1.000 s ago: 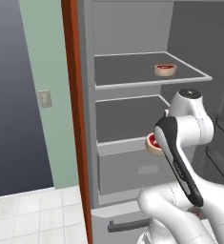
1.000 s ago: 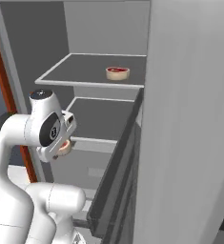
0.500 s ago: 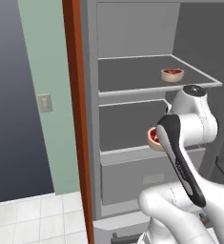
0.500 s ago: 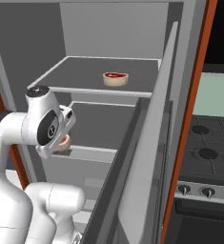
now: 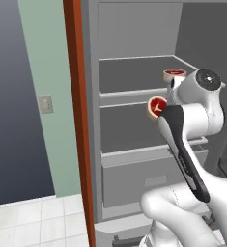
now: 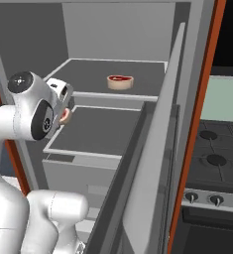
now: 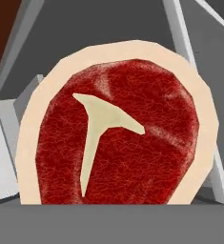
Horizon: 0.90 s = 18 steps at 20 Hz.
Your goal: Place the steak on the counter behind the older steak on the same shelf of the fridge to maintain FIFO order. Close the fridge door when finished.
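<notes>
A: Fridge (image 5: 134, 43) open, grey inside. Contents, taking the shelf (image 6: 93, 79) as reference?

B: Older steak (image 6: 120, 82) lies flat on the shelf, toward its front and toward the door side. Same piece shows past the arm in the left base view (image 5: 175, 74). Below the shelf sits a second dark shelf, and under that a wide grey drawer front.

A: Fridge door (image 6: 152, 163)?

B: Swung wide, edge-on in the right base view, dark racks on its inner face. Rack contents not readable.

A: And the steak (image 5: 157, 106) being carried?

B: Held up in front of the fridge opening, just below the shelf's front edge and outside it, not resting on anything. It stands nearly on edge, its red face turned toward the left base camera.

A: Appearance?

B: Hand view gives it close (image 7: 116, 143): roundish, deep red mottled centre, pale tan fat rim all round, and a pale bone mark shaped like a lopsided T in the middle.

A: Gripper (image 6: 64, 115)?

B: Fingers themselves are hidden behind the meat and the wrist. The steak hangs at the hand with nothing under it, so they are clamped on it.
</notes>
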{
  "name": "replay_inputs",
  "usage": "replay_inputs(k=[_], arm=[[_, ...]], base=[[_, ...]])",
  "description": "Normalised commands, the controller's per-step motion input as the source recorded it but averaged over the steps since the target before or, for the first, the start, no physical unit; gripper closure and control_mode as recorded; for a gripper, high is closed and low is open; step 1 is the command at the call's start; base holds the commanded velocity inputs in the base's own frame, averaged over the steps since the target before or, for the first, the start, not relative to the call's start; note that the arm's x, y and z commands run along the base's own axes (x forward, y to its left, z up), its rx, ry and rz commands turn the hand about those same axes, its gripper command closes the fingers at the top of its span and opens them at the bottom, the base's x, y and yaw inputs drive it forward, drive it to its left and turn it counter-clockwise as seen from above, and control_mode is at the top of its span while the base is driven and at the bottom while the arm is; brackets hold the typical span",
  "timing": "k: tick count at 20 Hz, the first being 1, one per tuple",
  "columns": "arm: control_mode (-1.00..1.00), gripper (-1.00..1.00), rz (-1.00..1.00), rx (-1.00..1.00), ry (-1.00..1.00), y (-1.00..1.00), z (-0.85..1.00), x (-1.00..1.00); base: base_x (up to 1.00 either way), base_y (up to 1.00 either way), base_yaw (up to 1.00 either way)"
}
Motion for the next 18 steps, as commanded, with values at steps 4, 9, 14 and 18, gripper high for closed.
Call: replay_inputs(k=[4,9,14,18], arm=[[-1.0,1.0,0.0,0.0,-0.04,0.02,0.92,0.87],[-1.0,1.0,-0.02,0.0,0.04,0.02,0.36,0.87],[-1.0,1.0,-0.02,-0.04,0.1,0.16,0.02,0.88],[-1.0,1.0,-0.01,-0.03,0.08,0.14,0.0,0.95]], base=[[0.0,0.0,0.0],[0.0,0.0,0.0],[0.0,0.0,0.0],[0.0,0.0,0.0]])
